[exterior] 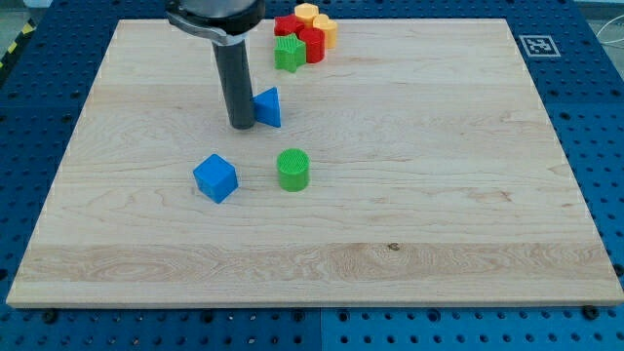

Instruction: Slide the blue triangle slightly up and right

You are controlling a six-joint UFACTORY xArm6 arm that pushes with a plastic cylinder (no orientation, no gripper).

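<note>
On the pale wooden desk (439,214), a blue plastic cube (215,177) lies below my tip (241,126), towards the view's bottom. The arm carries no fingers, only the dark rod. The blue triangle block (268,107) touches my tip's right side. A green ribbed cylinder (292,169) stands lower right; a red, yellow and green block cluster (306,37) sits upper right.

The triangle (268,107) is set just right of my tip (241,126), seemingly touching. The cube (214,177) and cylinder (292,169) are placed below it on the tabletop (439,195). A cluster (304,35) is gathered above, to the right.
</note>
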